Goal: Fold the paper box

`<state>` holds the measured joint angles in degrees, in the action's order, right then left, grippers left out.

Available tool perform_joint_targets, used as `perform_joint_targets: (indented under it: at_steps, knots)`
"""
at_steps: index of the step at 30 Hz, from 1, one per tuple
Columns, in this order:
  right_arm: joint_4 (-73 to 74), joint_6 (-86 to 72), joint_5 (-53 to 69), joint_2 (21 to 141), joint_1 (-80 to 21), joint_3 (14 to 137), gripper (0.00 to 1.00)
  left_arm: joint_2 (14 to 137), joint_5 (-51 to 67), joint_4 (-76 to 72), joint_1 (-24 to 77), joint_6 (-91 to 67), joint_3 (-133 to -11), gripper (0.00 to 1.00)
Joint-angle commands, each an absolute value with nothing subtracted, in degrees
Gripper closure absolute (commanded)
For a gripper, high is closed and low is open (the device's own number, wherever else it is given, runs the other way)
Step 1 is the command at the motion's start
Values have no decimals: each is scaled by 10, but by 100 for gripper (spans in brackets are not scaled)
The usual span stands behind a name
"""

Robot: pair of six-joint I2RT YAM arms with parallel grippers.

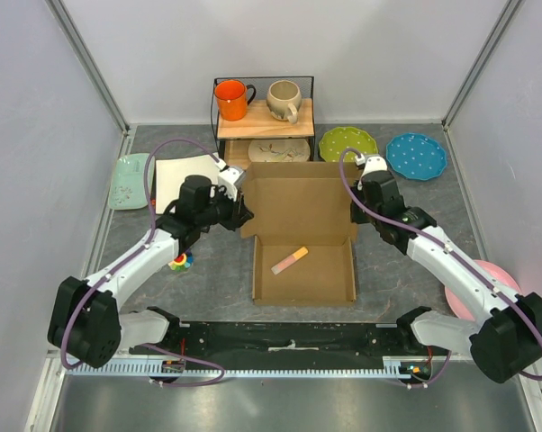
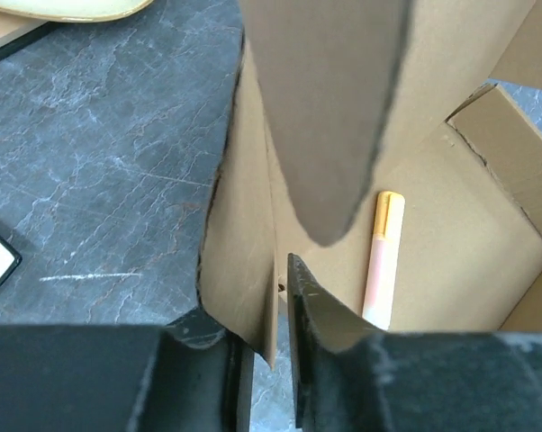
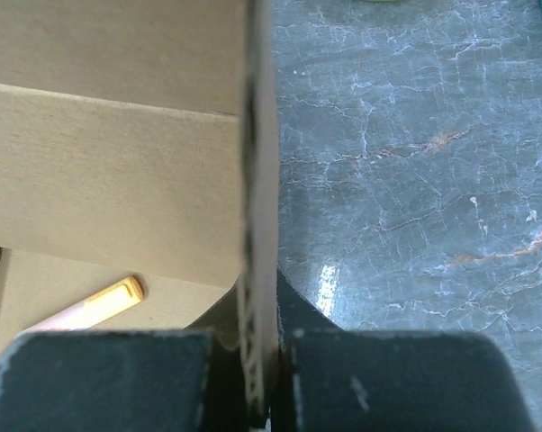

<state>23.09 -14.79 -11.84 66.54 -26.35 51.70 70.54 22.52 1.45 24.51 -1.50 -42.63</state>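
Top view, box: the paper box (image 1: 298, 202) is lying open in the middle of the table (image 1: 208, 279), with its shallow tray toward the near edge and its lid panel toward the far edge.
Top view, inside: a pink-and-yellow marker (image 1: 290, 260) is lying slantwise on the tray floor.
Top view, my arms: I am reaching my left gripper (image 1: 244, 214) to the box's left side where tray and lid meet, and my right gripper (image 1: 356, 205) to the same spot on the right side.
Left wrist, grip: my left gripper (image 2: 253, 297) is straddling a cardboard side wall of the paper box (image 2: 451, 207) with the fingers set narrow. A thin gap is showing beside the inner finger, so I am not pinching it.
Left wrist, inside: the marker (image 2: 383, 252) is lying on the box floor just past my inner finger.
Right wrist, grip: my right gripper (image 3: 259, 315) is clamping tight on the edge of a cardboard panel of the paper box (image 3: 118, 180), which is standing on edge between my fingers.
Right wrist, surroundings: the marker (image 3: 109, 297) is peeking out on the box side, and grey table (image 3: 415, 180) is showing on the other.
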Motion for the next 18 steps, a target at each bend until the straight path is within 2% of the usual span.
perform_joint_targets:
  at_steps: [1,3,6,11,14,18]
  knots:
    - [217,-147,-140,651,-274,512,100,687,201,78,245,-4,-483,70]
    - [219,-144,-145,650,-278,514,100,689,191,99,245,-1,-507,64]
    - [220,-143,-147,648,-281,513,100,689,179,117,245,-1,-526,59]
    - [220,-142,-149,646,-287,512,100,681,183,91,245,18,-519,59]
    - [220,-142,-149,644,-290,512,100,685,194,74,245,18,-511,65]
    - [221,-143,-150,645,-294,514,100,684,207,49,246,6,-498,84]
